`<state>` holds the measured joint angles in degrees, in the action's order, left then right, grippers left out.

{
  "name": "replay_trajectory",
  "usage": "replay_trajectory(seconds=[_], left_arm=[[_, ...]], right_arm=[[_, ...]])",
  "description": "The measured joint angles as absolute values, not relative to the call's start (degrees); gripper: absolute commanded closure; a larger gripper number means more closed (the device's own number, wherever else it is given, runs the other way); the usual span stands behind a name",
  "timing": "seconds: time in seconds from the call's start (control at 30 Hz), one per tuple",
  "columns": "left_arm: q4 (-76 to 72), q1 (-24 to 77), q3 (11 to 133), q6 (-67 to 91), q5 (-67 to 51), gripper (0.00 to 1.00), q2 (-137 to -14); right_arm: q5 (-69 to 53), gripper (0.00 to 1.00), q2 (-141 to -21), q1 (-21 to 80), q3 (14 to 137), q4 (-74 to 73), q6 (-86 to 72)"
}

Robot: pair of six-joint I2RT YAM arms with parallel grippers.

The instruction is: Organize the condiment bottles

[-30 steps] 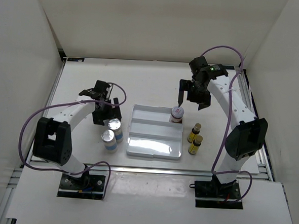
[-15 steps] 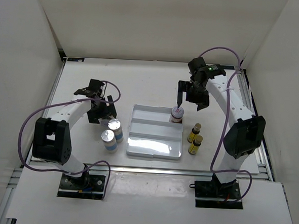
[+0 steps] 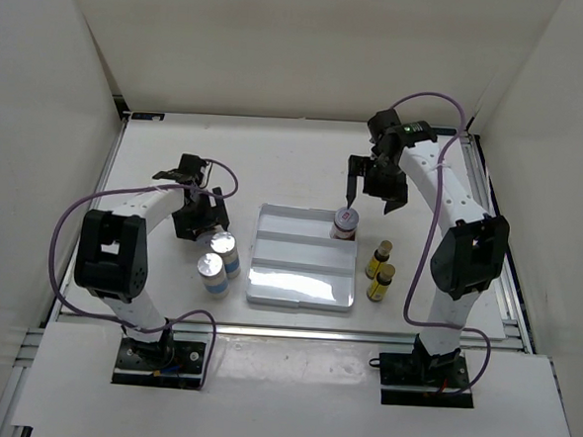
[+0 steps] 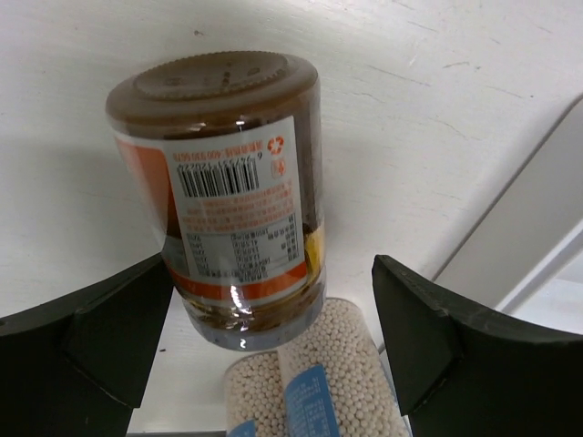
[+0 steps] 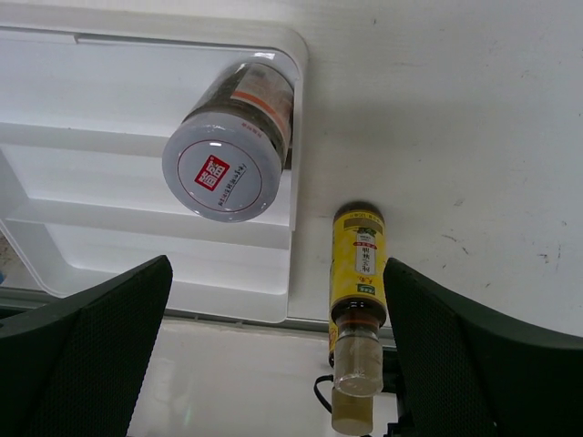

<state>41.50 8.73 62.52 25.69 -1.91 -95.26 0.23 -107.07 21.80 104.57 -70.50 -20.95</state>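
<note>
Compared with a second ago, the left gripper [image 3: 200,218] has drawn back a little from the white tray [image 3: 302,296], toward the far side of the table [image 3: 275,168]. The right gripper [image 3: 370,199] has hardly shifted, and no bottle has changed place.

Left of the tray, the left gripper hangs low with its jaws spread wide and holds nothing. In the left wrist view one brown jar [image 4: 237,200] sits between its two fingers [image 4: 100,337], with its ridged brown end turned toward the camera. The finger on the right of that view is clearly apart from the jar. On the other side I cannot tell if there is contact, and I also cannot tell if the jar lies flat or is tilted.

Just beside this jar, still left of the tray and nearer to the arm bases, stand the two silver-topped cylinders [image 3: 223,246], upright and close together.

The second brown jar [image 3: 345,220] stands inside the tray, in its far compartment at the right end, with the red-marked white lid on top.

Above the far right corner of the tray the right gripper hovers, released, with its jaws wide and nothing between them.

Right of the tray, just beside its right edge, the two yellow bottles [image 3: 379,254] stand upright on the table, one behind the other.
</note>
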Motion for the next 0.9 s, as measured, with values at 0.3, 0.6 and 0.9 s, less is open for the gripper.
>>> replay_trajectory(seconds=[0.3, 0.6, 0.9], left_arm=[[40.23, 8.56, 63.90, 25.67, -2.46, 0.23, -98.39], [39.75, 8.45, 64.12, 26.24, -3.97, 0.81, -98.63], [40.73, 8.29, 66.85, 30.41, -6.09, 0.89, -94.80]], right_arm=[[-0.47, 0.00, -107.94, 20.03, 105.65, -70.61, -20.53], [-1.78, 0.00, -108.25, 19.18, 105.62, -70.59, -20.51], [-2.83, 0.00, -108.25, 19.14, 105.43, -70.61, -20.53]])
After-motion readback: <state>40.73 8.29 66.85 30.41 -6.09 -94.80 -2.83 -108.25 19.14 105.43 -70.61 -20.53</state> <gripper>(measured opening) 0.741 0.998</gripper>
